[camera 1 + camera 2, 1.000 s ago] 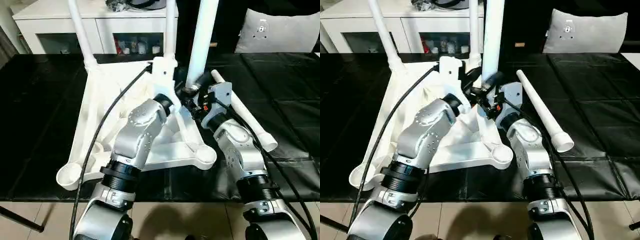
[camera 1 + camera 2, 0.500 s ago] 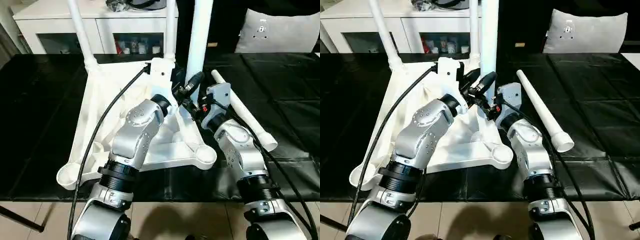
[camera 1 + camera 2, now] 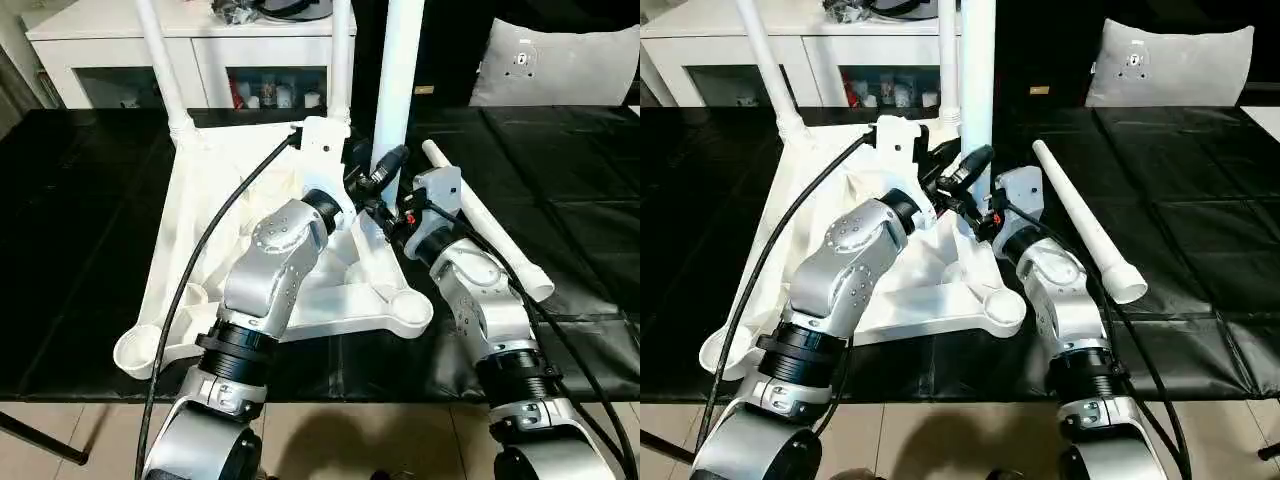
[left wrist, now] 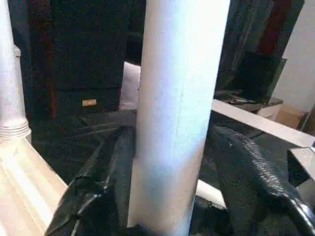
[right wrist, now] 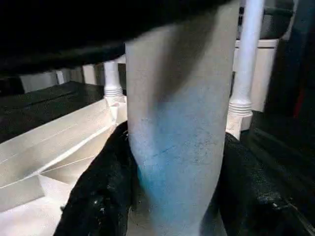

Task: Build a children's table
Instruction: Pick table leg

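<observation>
The children's table top (image 3: pixel 190 220) lies underside up on the black cloth, with two white legs (image 3: pixel 160 60) (image 3: pixel 341 50) standing in its far corner sockets. A third leg (image 3: pixel 398 80) stands upright over the top's right side. My right gripper (image 3: pixel 383 200) is shut on its lower end, and in the right wrist view both fingers (image 5: pixel 98 196) press against it. My left gripper (image 3: pixel 375 168) is open around the same leg; its fingers (image 4: pixel 251 182) stand on either side, one with a small gap. A loose leg (image 3: pixel 490 235) lies on the cloth to the right.
A white cabinet (image 3: pixel 130 40) stands behind the table and a grey cushion (image 3: pixel 560 60) sits at the back right. The left arm's black cable (image 3: pixel 210 240) arcs over the top. Open sockets show at the near corners (image 3: pixel 408 312) (image 3: pixel 135 352). The cloth ends at the table's front edge.
The held leg has tipped a little to the left, closer to upright. My left gripper's fingers have shifted around it. My right gripper has kept its hold.
</observation>
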### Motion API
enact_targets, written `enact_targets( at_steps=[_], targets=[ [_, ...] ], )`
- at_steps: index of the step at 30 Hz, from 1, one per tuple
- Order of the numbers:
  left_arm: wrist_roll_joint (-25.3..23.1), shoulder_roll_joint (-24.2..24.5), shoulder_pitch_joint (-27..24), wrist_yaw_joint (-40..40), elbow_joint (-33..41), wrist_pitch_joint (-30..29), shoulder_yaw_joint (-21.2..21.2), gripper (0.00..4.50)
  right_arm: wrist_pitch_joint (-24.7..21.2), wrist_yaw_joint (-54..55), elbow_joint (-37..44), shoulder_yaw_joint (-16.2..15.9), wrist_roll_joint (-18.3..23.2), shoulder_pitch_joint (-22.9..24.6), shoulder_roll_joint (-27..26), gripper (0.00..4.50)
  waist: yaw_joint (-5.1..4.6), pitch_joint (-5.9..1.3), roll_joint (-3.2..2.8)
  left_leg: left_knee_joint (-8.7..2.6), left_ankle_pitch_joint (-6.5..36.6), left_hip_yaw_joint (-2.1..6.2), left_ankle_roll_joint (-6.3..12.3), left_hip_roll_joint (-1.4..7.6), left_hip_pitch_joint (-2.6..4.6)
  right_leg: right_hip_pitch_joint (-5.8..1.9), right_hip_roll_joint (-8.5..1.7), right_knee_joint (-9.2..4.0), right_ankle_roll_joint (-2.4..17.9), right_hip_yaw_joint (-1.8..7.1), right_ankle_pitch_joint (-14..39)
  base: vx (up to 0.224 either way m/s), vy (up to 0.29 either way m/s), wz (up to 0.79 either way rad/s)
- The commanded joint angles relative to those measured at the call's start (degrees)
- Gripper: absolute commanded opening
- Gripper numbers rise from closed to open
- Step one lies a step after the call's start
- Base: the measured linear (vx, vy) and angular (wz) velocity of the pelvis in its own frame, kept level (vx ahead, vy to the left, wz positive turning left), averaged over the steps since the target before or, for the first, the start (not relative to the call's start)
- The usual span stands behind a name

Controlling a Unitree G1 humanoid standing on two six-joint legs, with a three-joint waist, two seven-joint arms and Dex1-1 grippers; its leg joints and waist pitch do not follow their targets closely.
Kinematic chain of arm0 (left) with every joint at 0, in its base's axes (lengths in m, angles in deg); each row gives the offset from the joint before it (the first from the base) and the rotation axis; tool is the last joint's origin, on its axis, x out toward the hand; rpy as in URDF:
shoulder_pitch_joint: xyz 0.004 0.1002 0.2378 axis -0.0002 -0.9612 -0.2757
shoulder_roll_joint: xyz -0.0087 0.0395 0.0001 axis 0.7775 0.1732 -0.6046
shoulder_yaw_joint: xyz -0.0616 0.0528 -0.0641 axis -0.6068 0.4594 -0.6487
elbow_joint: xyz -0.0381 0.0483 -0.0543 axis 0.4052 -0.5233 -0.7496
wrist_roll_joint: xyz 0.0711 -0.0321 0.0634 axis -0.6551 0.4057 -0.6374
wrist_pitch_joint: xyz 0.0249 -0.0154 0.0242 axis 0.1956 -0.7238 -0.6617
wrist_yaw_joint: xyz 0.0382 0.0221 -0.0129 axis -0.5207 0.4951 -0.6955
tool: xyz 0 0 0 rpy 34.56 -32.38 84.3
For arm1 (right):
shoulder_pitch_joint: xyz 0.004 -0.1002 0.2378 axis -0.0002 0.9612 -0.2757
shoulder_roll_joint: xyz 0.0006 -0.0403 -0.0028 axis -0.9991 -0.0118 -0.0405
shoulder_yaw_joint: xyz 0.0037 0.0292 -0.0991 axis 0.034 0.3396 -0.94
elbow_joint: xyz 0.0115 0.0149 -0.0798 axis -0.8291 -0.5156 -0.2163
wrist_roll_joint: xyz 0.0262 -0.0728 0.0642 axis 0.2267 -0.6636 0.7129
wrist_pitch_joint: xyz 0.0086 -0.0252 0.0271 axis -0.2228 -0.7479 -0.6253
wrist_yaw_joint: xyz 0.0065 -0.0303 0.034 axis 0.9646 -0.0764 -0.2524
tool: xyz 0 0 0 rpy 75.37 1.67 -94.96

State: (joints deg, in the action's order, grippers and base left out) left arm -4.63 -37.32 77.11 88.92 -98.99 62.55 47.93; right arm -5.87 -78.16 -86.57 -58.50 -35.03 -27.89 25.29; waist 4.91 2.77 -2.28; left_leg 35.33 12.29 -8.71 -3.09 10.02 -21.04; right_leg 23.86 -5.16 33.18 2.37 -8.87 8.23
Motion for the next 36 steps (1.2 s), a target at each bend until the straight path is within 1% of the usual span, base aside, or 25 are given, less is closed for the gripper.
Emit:
enact_targets(
  at_steps=[1,2,3,6,8,11,13,14,15,16,17,19,26,30,31,32,33,34,35,36],
  targets=[
    [-0.8,-0.1,-0.2,-0.5,-0.3,-0.6,0.8,3.02,0.9,-0.8,0.4,-1.3,-0.7,-0.6,-0.3,1.91,-0.12,-4.48,1.3,-3.41,1.8,0.35,7.42,2.7,-0.32,-4.45,-3.97,-4.0,5.2,3.49,17.2,0.0,0.0,0.0],
    [-0.8,-0.1,-0.1,-0.5,-0.4,-0.5,0.7,3.03,0.9,-0.8,0.4,-1.3,-0.7,-0.6,-0.3,1.91,-0.08,-4.48,1.28,-3.43,2.0,0.37,7.21,2.7,-0.29,-4.42,-3.99,-4.06,5.0,3.49,17.6,0.0,0.0,0.0],
    [-0.8,-0.1,-0.1,-0.5,-0.4,-0.5,0.7,2.6,0.9,-0.8,0.4,-1.3,-0.7,-0.6,-0.4,1.91,-0.09,-4.5,1.32,-3.42,2.0,0.36,7.12,2.68,-0.31,-4.45,-4.0,-4.04,5.0,3.49,17.6,0.0,0.0,0.0],
    [-0.7,0.0,0.0,-0.6,-0.5,-0.5,0.6,2.66,0.9,-0.9,0.3,-1.3,-0.7,-0.6,-0.4,1.91,-0.1,-4.5,1.28,-3.45,2.0,0.4,7.05,2.77,-0.28,-4.38,-3.99,-4.0,5.1,3.53,17.1,0.0,0.0,0.0],
    [-0.6,0.0,0.0,-0.7,-0.5,-0.4,0.4,2.21,0.9,-0.9,0.2,-1.3,-0.8,-0.6,-0.4,1.91,-0.08,-4.54,1.28,-3.45,1.8,0.42,7.1,2.76,-0.31,-4.42,-4.0,-3.92,5.2,3.55,16.8,0.0,0.0,0.0],
    [-0.8,-0.2,0.2,-0.9,-0.7,-0.3,0.1,2.16,0.9,-0.9,0.0,-1.3,-0.8,-0.7,-0.4,1.91,-0.06,-4.53,1.25,-3.43,1.8,0.39,7.2,2.71,-0.33,-4.45,-4.06,-3.98,5.1,3.54,16.9,0.0,0.0,0.0],
    [-0.8,-0.2,0.3,-0.9,-0.7,-0.2,0.1,1.95,0.9,-0.9,0.0,-1.4,-0.8,-0.7,-0.3,1.91,-0.02,-4.53,1.26,-3.41,1.6,0.41,7.22,2.73,-0.36,-4.43,-4.04,-3.94,5.2,3.54,16.7,0.0,0.0,0.0],
    [-0.8,-0.3,0.5,-1.0,-0.9,-0.2,0.0,1.95,0.9,-0.9,-0.1,-1.4,-0.7,-0.8,-0.2,1.91,-0.06,-4.54,1.05,-3.41,1.7,0.44,7.24,2.75,-0.32,-4.4,-3.99,-3.92,5.3,3.53,16.7,0.0,0.0,0.0],
    [-0.8,-0.3,0.5,-1.0,-0.9,-0.2,0.0,1.93,0.8,-0.8,-0.1,-1.4,-0.7,-0.8,-0.2,1.91,-0.1,-4.54,1.19,-3.4,1.9,0.4,7.23,2.71,-0.34,-4.43,-3.99,-4.0,5.2,3.53,16.8,0.0,0.0,0.0],
    [-0.8,-0.3,0.5,-1.1,-1.0,-0.1,-0.1,1.93,0.8,-0.8,-0.1,-1.4,-0.8,-0.8,-0.2,1.91,-0.06,-4.56,1.19,-3.4,1.9,0.4,7.18,2.69,-0.32,-4.46,-4.02,-3.99,5.2,3.53,16.7,0.0,0.0,0.0],
    [-0.7,-0.3,0.6,-1.1,-1.1,-0.1,-0.1,1.92,0.8,-0.5,-0.1,-1.3,-0.9,-0.9,-0.2,1.91,-0.02,-4.54,0.93,-3.4,1.8,0.43,7.2,2.69,-0.34,-4.43,-4.01,-3.95,5.3,3.51,16.7,0.0,0.0,0.0],
    [-0.8,-0.3,0.7,-1.1,-1.2,-0.1,-0.2,1.91,0.7,-0.1,-0.3,-1.1,-1.4,-0.9,-0.3,1.91,-0.1,-4.55,1.07,-3.39,1.9,0.42,7.17,2.69,-0.34,-4.43,-3.94,-3.99,5.2,3.5,16.5,0.0,0.0,0.0],
    [-0.8,-0.3,0.9,-1.4,-1.5,0.0,-0.8,1.91,0.6,0.7,-0.8,-1.0,-1.8,-1.1,-0.4,1.91,-0.08,-4.57,0.94,-3.43,2.3,0.45,7.08,2.76,-0.24,-4.39,-3.99,-4.03,5.6,3.49,16.3,0.0,0.0,0.0],
    [-0.6,-0.2,1.0,-1.7,-1.7,0.1,-1.1,1.91,0.1,0.8,-1.0,-0.8,-1.6,-1.3,-0.5,1.91,-0.1,-4.55,0.97,-3.46,2.5,0.46,7.05,2.79,-0.25,-4.42,-4.0,-3.97,5.7,3.51,16.3,0.0,0.0,0.0],
    [-0.6,-0.2,1.1,-1.7,-1.8,0.2,-1.2,1.91,0.8,1.3,-1.3,-0.6,-1.9,-1.4,-0.4,1.91,-0.07,-4.57,0.95,-3.46,2.4,0.49,7.04,2.79,-0.27,-4.46,-4.03,-3.93,5.7,3.51,16.1,0.0,0.0,0.0],
    [-0.6,-0.2,1.1,-1.7,-1.9,0.2,-1.3,1.91,1.3,1.6,-1.5,-0.4,-2.1,-1.6,-0.3,2.26,-0.05,-4.56,0.88,-3.45,2.4,0.49,7.01,2.79,-0.27,-4.44,-4.05,-3.95,5.8,3.5,16.1,0.0,0.0,0.0],
    [-0.6,-0.1,1.2,-1.7,-1.9,0.3,-1.4,1.91,0.7,0.1,-1.1,0.2,-0.4,-1.7,-0.4,2.47,-0.08,-4.58,0.87,-3.47,2.4,0.49,6.99,2.81,-0.22,-4.42,-4.01,-3.92,5.8,3.52,16.0,0.0,0.0,0.0],
    [-0.6,-0.1,1.3,-1.8,-2.0,0.4,-1.6,1.91,0.2,-0.4,-0.7,0.4,0.1,-1.7,-0.2,2.47,-0.09,-4.55,0.9,-3.46,2.7,0.45,7.12,2.79,-0.23,-4.42,-4.0,-4.0,5.8,3.52,16.1,0.0,0.0,0.0],
    [-0.6,-0.1,1.3,-1.8,-2.1,0.4,-1.6,1.91,0.1,-0.5,-0.6,0.4,0.1,-1.7,-0.2,2.66,-0.04,-4.56,0.89,-3.47,2.5,0.5,7.16,2.8,-0.26,-4.47,-4.01,-3.9,5.9,3.52,15.8,0.0,0.0,0.0],
    [-0.6,-0.1,1.4,-1.8,-2.2,0.4,-1.7,1.91,-0.4,-0.9,-0.1,0.5,0.5,-1.6,0.0,2.66,-0.08,-4.6,0.9,-3.45,2.3,0.53,7.16,2.85,-0.24,-4.45,-4.01,-3.84,6.0,3.53,15.5,0.0,0.0,0.0]
  ],
)
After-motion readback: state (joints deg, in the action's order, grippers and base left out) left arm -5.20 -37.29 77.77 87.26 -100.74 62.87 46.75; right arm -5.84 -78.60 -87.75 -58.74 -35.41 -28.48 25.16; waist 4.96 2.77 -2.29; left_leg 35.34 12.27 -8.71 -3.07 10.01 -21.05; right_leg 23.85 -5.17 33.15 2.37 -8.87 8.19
